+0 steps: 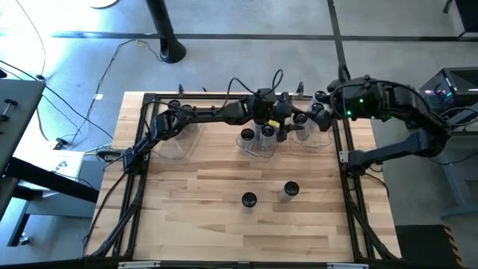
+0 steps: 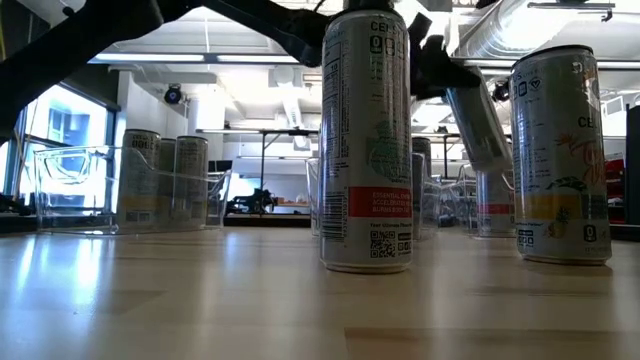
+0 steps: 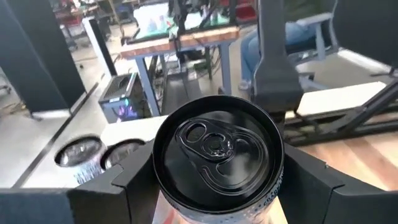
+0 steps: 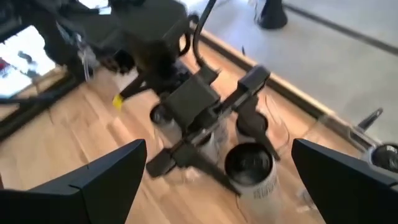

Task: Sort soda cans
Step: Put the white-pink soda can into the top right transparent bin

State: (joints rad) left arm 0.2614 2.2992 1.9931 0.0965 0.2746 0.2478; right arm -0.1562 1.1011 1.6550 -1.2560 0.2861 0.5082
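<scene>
The left claw (image 3: 217, 186) pinches a can (image 3: 217, 152) over what seems the right bin at upper right, so lowering and releasing comes next, while the right claw (image 4: 217, 180) waits spread nearby, two cans (image 1: 249, 199) left on the counter (image 1: 209, 224).

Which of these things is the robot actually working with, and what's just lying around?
Part of the job:
- soda can held in the left gripper
- two loose cans on the table
- clear bins

Just lying about:
- cables on the floor
- desks in the background
</scene>
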